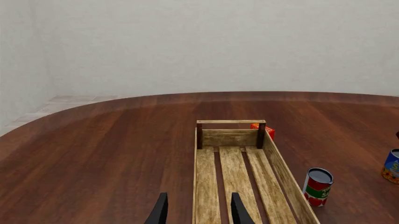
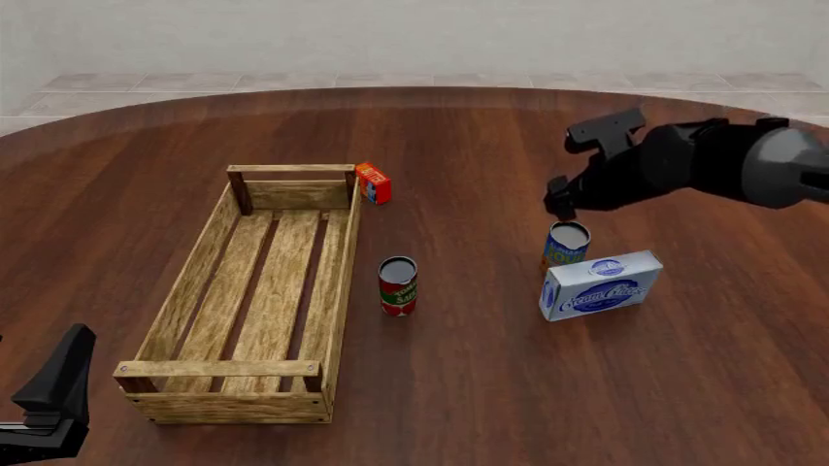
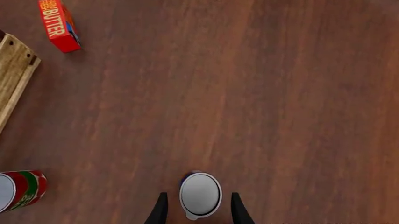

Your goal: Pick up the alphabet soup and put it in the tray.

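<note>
The alphabet soup [image 2: 566,243] stands upright on the table at the right, blue label and silver top, just behind a white-blue box. My right gripper [image 2: 561,200] hovers directly above it. In the right wrist view the alphabet soup [image 3: 200,194] shows its silver top between the open fingers of the right gripper [image 3: 196,210], which reach down on either side without touching. The tray [image 2: 255,291] lies left of centre, a long light-wood crate with nothing in it. My left gripper [image 1: 196,210] is open near the tray's [image 1: 237,177] near end, low at the front left.
A red-and-green can [image 2: 398,285] stands just right of the tray. A red butter box [image 2: 373,183] sits at the tray's far right corner. A white-blue carton [image 2: 601,284] lies right in front of the soup can.
</note>
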Motion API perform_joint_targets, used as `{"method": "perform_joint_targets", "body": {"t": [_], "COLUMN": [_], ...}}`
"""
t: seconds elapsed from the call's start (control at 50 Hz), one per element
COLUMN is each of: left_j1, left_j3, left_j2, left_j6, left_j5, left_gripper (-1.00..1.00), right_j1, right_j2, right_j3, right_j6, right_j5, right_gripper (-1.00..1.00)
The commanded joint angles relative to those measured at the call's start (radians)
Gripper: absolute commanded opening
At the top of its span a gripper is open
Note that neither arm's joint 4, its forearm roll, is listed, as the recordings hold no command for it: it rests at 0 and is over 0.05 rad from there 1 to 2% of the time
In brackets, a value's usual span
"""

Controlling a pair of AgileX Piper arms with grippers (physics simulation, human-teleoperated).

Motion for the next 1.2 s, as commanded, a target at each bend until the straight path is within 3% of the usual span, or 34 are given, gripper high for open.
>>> {"method": "perform_joint_targets", "body": {"t": [0.02, 1.2], "left_j1": [0.0, 0.0], "left_j3": [0.0, 0.0], "left_j2": [0.0, 0.0], "left_j6": [0.0, 0.0], "left_j5": [0.0, 0.0], "left_gripper": [1.0, 1.0], "right_j1": [-0.003, 0.002], "right_j2": [0.002, 0.052], "right_j3": [0.013, 0.06], "right_j6": [0.003, 0.029], "right_j5": [-0.008, -0.074], "right_gripper": [1.0, 1.0]}}
